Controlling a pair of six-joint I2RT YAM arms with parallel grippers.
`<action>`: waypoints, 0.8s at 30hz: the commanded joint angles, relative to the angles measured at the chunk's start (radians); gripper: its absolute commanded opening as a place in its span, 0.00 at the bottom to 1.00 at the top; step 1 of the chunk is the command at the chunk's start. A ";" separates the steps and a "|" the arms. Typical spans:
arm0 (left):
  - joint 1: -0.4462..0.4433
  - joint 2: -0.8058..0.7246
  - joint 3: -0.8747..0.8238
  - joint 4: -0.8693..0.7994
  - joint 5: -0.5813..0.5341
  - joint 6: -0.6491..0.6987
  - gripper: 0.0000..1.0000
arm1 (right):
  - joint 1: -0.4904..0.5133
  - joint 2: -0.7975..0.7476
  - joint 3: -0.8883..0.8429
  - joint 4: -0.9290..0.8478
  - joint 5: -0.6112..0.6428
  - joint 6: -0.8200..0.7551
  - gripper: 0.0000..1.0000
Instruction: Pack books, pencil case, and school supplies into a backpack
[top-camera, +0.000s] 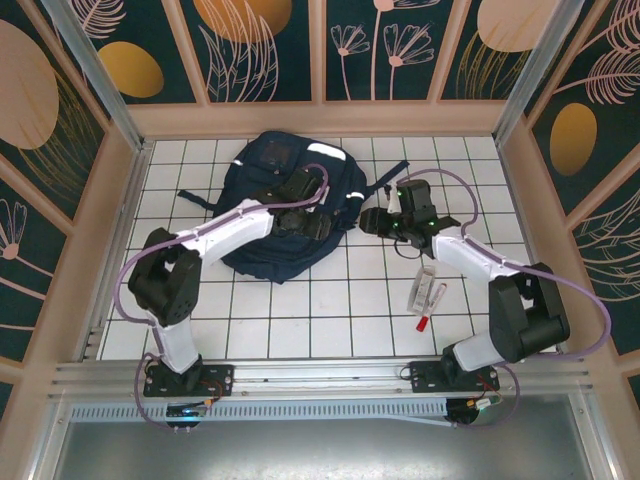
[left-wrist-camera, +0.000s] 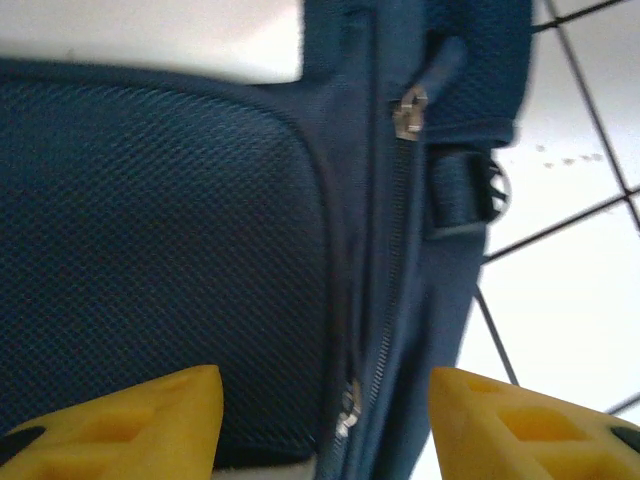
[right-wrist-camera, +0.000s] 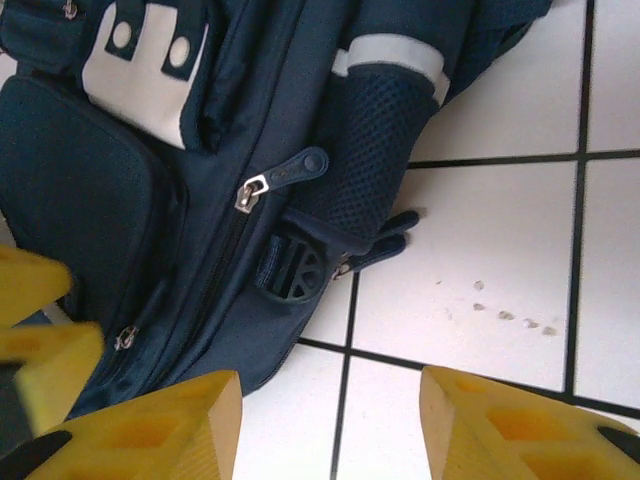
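A: White tiled table (top-camera: 300, 320), stock?
B: Backpack (top-camera: 255, 170), one; zip (left-wrist-camera: 408, 110) looks shut, contents unseen. Pen (top-camera: 430, 303) and packet (top-camera: 422, 285) lie right of backpack, unpacked.
A: Grippers?
B: Left gripper (left-wrist-camera: 322, 400) over backpack, right gripper (right-wrist-camera: 330, 400) at its right edge; both spread, empty.
A: Risk?
B: Jaws could snag fabric and drag backpack, zip unopened.

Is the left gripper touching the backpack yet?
Cannot tell. Left wrist view: left gripper open, straddling the zipper on the backpack; neither contact nor gap shows plainly.
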 joint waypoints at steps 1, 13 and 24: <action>0.007 0.029 0.057 0.025 -0.032 -0.103 0.52 | 0.022 0.022 -0.017 0.073 -0.057 0.054 0.49; 0.012 0.165 0.228 -0.127 -0.074 -0.116 0.01 | 0.095 0.070 -0.069 0.238 -0.162 -0.132 0.45; 0.033 0.177 0.248 -0.139 -0.060 -0.178 0.45 | 0.103 0.023 -0.154 0.396 -0.153 -0.308 0.47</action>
